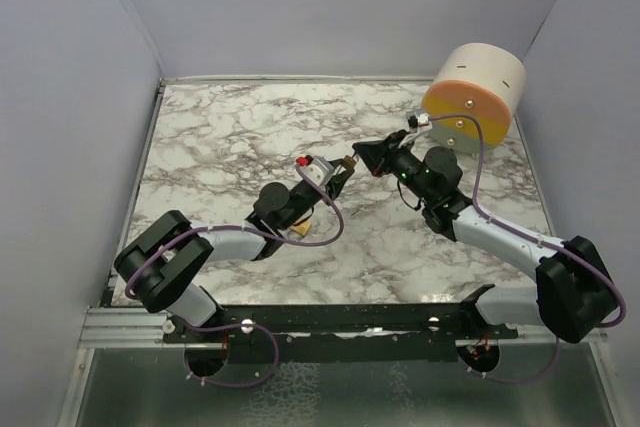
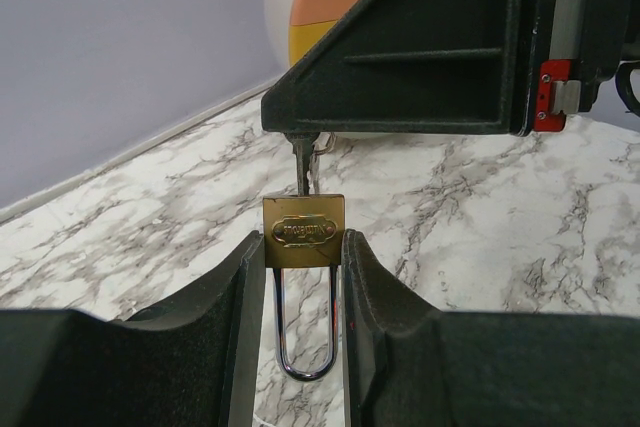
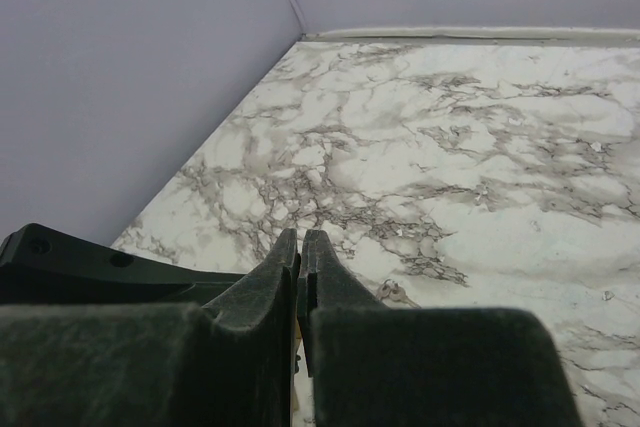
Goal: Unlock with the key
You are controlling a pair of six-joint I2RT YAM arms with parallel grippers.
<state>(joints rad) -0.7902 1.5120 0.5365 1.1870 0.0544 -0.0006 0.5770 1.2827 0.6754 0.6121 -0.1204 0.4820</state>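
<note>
Padlock: the brass padlock (image 2: 304,231) is held off the table (image 1: 230,137), mid-scene, between the two arms.
Left gripper: the left gripper (image 2: 302,252) is clamped on the padlock's narrow edges with the shackle (image 2: 304,347) pointing back toward the wrist. This leaves the keyhole end bare and facing the other arm.
Key: the key (image 2: 303,162) runs straight from the right gripper to the padlock's far end. How deep it sits cannot be told.
Right gripper: the right gripper (image 3: 301,247) is clenched on the key's head, in line with the lock, probably so a wrist roll would turn it.
Shackle state: both legs look seated in the body, so probably not yet unlocked.
Bystander: an orange-and-cream drum (image 1: 478,87) stands far right, well apart.
</note>
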